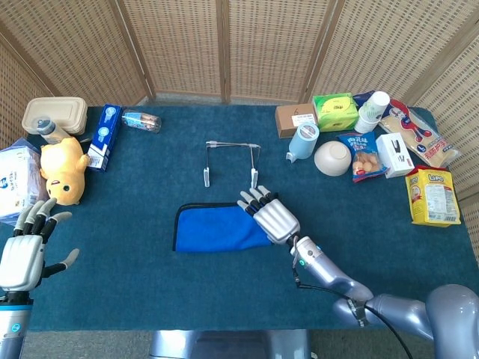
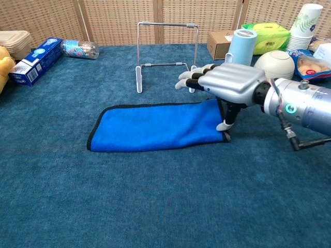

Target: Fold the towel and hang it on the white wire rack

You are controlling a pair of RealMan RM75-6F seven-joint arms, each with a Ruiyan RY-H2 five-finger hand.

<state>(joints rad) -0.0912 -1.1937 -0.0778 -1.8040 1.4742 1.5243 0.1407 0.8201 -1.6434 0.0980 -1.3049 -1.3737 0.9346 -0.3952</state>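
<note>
Towel (image 1: 215, 229) cloth, blue with a dark hem, lies folded flat near the middle of the teal table (image 1: 135, 179), its long side running parallel to the front edge. The right hand (image 1: 272, 217) hovers palm down over the towel's right end; in the chest view its fingers (image 2: 192, 81) stretch out level and slightly spread above the cloth, pointing left and toward the far edge, while the thumb (image 2: 226, 123) hangs down just at the towel's right border. Whether the thumb tip touches the cloth or the table cannot be told. Nothing is gripped by this hand.

Behind the towel, toward the far edge and apart from it, stands the white wire rack (image 1: 230, 161), upright on its two feet, with the right hand's fingertips reaching close to its right foot in the chest view.

The left hand (image 1: 26, 248) hangs at the table's front left corner, well apart from the towel, fingers spread and holding nothing.

A yellow plush toy (image 1: 61, 166) and a blue box (image 1: 103, 137) sit along the left edge. Snack packets, a white bowl (image 1: 332, 158) and a light blue cup (image 1: 303, 141) crowd the far right corner.
</note>
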